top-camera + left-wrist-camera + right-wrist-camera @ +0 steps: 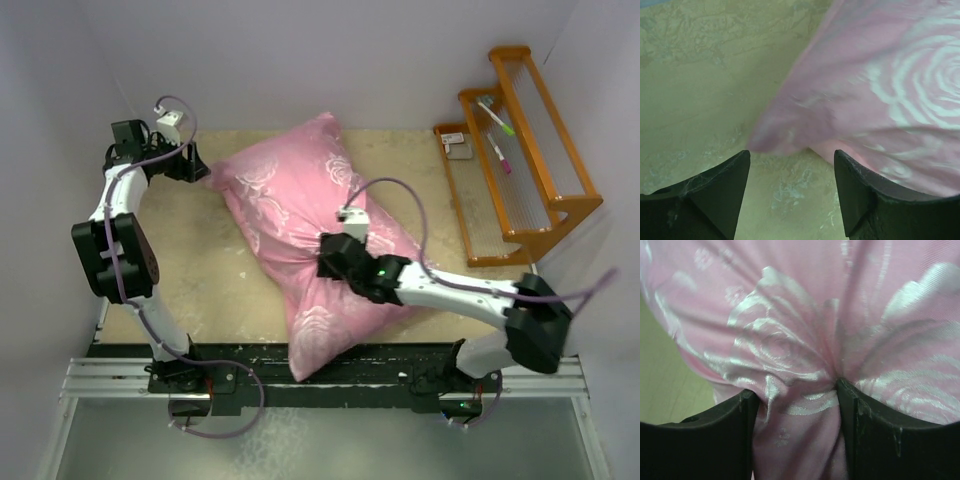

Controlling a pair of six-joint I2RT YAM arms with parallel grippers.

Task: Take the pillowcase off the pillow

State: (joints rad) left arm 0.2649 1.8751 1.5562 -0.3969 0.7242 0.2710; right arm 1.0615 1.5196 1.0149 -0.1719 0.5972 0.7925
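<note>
The pink rose-print pillowcase (300,230) lies diagonally across the table, stuffed full; the white pillow inside it is hidden. My left gripper (203,172) is open and empty at the pillowcase's far-left corner. In the left wrist view its jaws (792,152) stand apart over bare table, just short of the pink corner (880,90). My right gripper (326,256) presses into the middle of the pillowcase. In the right wrist view its jaws (795,387) stand apart with a bunched fold of pink fabric (790,315) between them.
An orange stepped rack (520,150) holding pens stands at the back right. The beige tabletop (200,260) shows to the left of the pillowcase. White walls close in the back and sides. The near end of the pillowcase overhangs the arms' base rail (330,375).
</note>
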